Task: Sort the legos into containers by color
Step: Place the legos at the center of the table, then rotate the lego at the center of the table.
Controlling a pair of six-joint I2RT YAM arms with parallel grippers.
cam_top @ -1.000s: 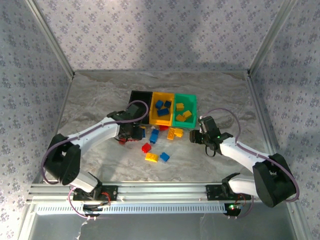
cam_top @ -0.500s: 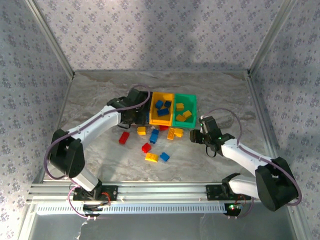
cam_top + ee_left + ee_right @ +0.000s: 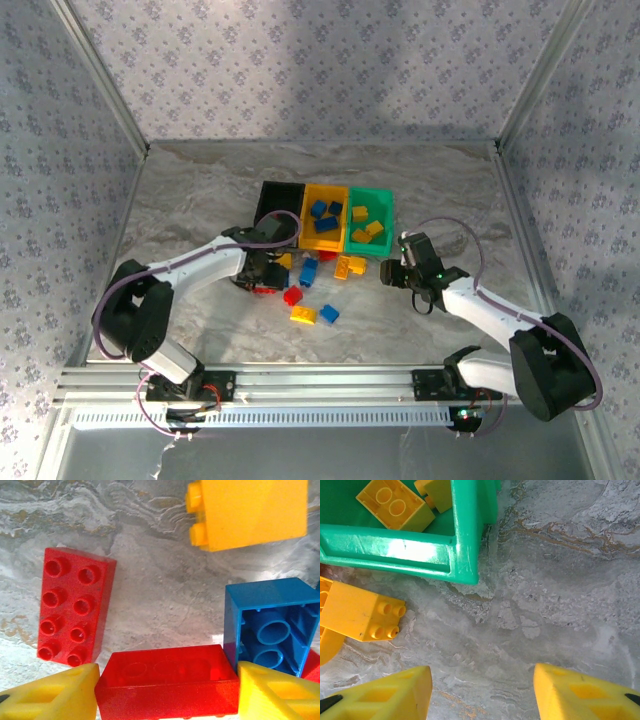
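Left pincer (image 3: 169,672) straddles red brick (image 3: 165,690), likely bound for black bin (image 3: 280,200); clamped or not, cannot tell. Right pincer (image 3: 482,680) open, empty, beside green bin (image 3: 465,555).

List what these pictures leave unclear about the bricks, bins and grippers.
Black bin, top view: interior too dark to show contents.
Red brick, left wrist view: bottom edge cuts it off; whether the left gripper clamps it is unclear.
Green bin, right wrist view: cut off by top and left edges.
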